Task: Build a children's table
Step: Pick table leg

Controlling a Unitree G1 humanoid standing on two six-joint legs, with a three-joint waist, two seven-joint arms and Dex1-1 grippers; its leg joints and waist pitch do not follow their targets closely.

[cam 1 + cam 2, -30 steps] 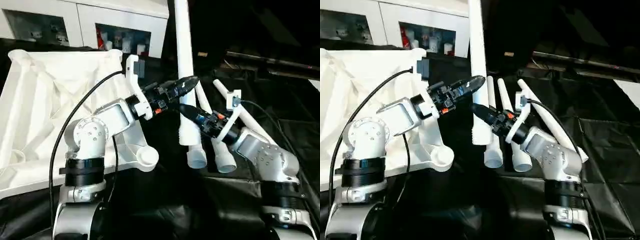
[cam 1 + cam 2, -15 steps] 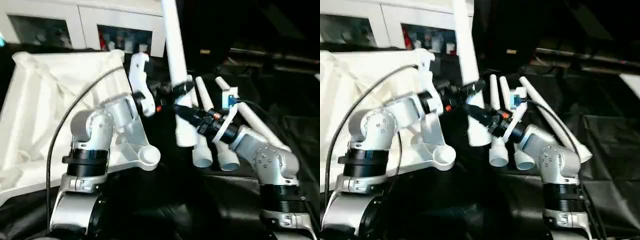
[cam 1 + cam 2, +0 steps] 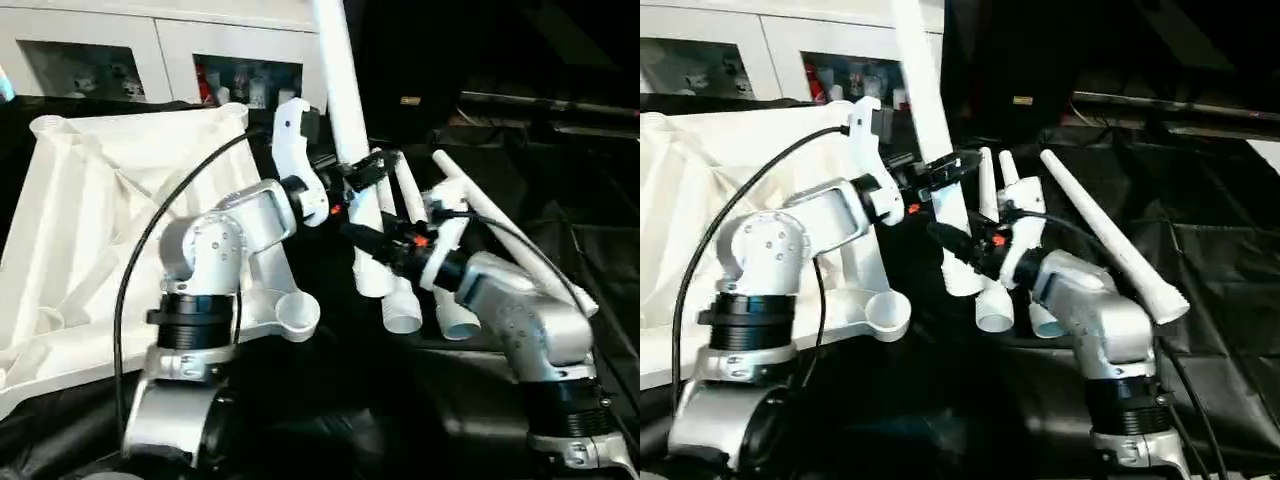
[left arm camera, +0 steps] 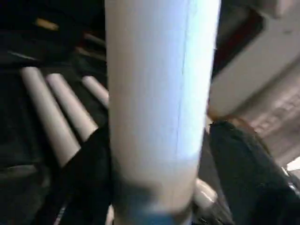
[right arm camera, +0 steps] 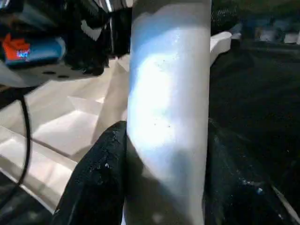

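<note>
While the ribbed tabletop (image 3: pixel 110 230) lies underside up, a leg (image 3: pixel 348 150) stands nearly upright just beside its corner socket (image 3: pixel 292 316), pinched by left gripper (image 3: pixel 368 172) fingers and right gripper (image 3: pixel 372 238) fingers below.

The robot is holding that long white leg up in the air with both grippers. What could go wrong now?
The long white tapered plastic leg stands tall and slightly tilted, held low down by the left gripper and right gripper; its top could swing or slip.

Its lower end hangs just above the spare white plastic legs lying on the black cloth, so it might knock them.

The round corner socket of the white ribbed plastic tabletop sits off to the side; aiming there could miss.
</note>
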